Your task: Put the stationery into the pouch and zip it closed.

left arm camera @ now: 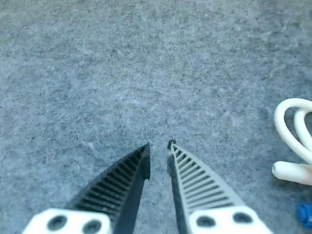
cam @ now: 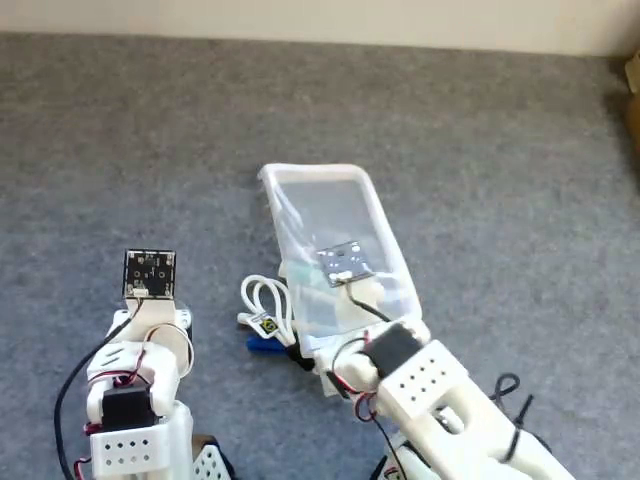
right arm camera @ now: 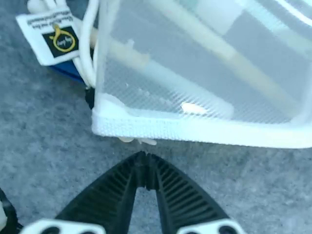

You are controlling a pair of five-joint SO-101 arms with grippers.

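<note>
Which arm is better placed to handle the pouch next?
Right, likely: the right claw sits at the white edge seam of the pouch, tips together; the left claw is over carpet, away from it.

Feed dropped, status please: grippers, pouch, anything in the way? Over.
Left gripper jaws slightly apart, empty, over carpet. Right gripper jaws shut at pouch edge. White cable and blue item beside pouch.
</note>
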